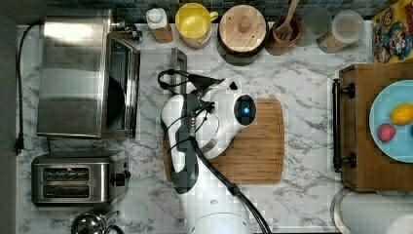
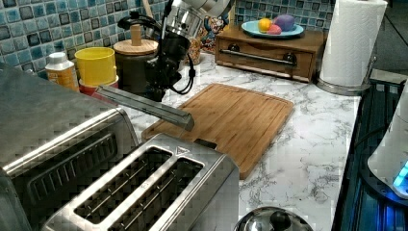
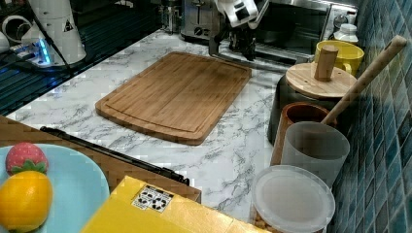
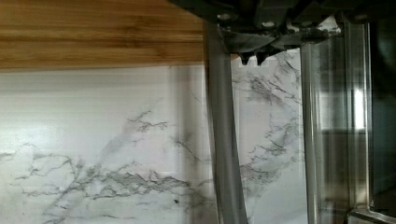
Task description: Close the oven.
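Where the top view looks down, the oven [image 1: 78, 78] stands on the marble worktop [image 1: 302, 78], its door [image 1: 160, 73] lowered toward the cutting board [image 1: 258, 146]. Left view: the gripper [image 2: 156, 91] hangs over the door's handle [image 2: 144, 103]. Wrist view: jaws' state cannot be told. No legible writing.

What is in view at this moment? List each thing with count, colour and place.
oven: 1, steel, top view's left, door open, tilted up off the worktop
toaster: 1, steel, two-slot, below the oven in the top view
cutting board: 1, wooden, counter centre
yellow mug: 1, along the backsplash
wooden-lidded jar: 1, dark, beside the mug
paper towel roll: 1, white, left view's right
plate of fruit: 1, light blue, on wooden drawer box
gripper: 1, black, at the door's handle
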Motion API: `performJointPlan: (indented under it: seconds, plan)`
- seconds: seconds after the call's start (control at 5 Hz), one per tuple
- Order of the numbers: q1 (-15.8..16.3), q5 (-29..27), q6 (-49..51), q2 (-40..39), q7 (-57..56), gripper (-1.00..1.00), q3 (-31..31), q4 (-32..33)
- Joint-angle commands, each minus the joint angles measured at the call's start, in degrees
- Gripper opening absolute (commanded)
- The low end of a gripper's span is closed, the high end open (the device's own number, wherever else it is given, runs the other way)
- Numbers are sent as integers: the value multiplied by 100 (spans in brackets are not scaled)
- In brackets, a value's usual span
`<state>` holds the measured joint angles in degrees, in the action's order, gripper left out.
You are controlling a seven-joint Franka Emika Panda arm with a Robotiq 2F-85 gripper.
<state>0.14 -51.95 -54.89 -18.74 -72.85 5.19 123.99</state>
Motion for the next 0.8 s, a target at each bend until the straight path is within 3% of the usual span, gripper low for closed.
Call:
performJointPlan:
  seconds: [0.2,0.6,0.8]
  plan:
    - [1204,1018,326,739,1284,-100,988,-1648]
    - [1391,2743,622,524,2778,-100,1168,-2245]
    - [1600,4050,1603,77,3841,-100,1150,-3237]
